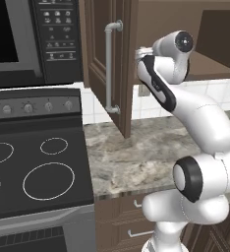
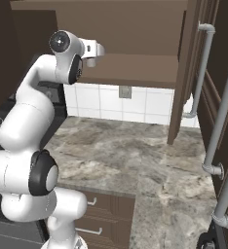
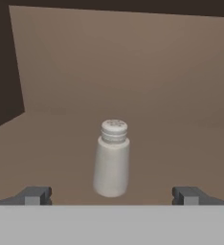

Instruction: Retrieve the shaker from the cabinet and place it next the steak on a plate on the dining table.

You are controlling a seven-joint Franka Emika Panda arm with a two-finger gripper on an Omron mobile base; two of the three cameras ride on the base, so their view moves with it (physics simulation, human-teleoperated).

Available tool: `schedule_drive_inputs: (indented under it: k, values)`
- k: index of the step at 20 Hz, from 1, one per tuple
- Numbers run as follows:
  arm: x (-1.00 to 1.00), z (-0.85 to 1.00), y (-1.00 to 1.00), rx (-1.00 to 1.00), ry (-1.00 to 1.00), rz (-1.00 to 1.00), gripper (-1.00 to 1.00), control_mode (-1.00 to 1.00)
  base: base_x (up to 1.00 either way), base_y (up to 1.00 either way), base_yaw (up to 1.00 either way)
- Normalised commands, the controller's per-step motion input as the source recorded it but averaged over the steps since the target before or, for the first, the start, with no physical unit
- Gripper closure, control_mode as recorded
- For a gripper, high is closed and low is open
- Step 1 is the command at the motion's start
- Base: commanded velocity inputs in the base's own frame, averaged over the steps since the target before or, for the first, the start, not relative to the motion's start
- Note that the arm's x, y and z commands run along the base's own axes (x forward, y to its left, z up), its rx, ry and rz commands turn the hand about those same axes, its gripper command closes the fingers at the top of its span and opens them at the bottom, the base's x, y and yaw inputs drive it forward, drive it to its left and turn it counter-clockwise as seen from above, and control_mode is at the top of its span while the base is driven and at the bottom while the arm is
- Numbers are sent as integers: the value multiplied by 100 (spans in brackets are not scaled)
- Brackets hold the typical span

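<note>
shaker: stands upright on cabinet shelf, cap up, w/ nothing else beside it
shaker vs gripper: dead ahead, centred betw. the two fingertips, a bit beyond them, not touching
long axis: vertical, crosswise to the line betw. the tips
gripper: spread wide, empty
arm: reaches up into open cabinet above the stone counter
next move, prob.: straight fwd, then close on the body
</note>
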Motion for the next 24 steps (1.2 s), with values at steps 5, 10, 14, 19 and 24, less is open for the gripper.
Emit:
schedule_drive_inputs:
  k: [5, 10, 14, 19, 24]
  values:
    - [23, -7, 0, 0, 0, 0, -100, -100, 0, 0, 0]
    - [19, -1, 0, 0, 0, 0, -100, -100, 0, 0, 0]
    - [16, 0, 0, 0, 0, 0, -100, -100, 0, 0, 0]
    - [16, 0, 0, 0, 0, 0, -100, -100, 0, 0, 0]
    - [20, 0, 0, 0, 0, 0, -100, -100, 0, 0, 0]
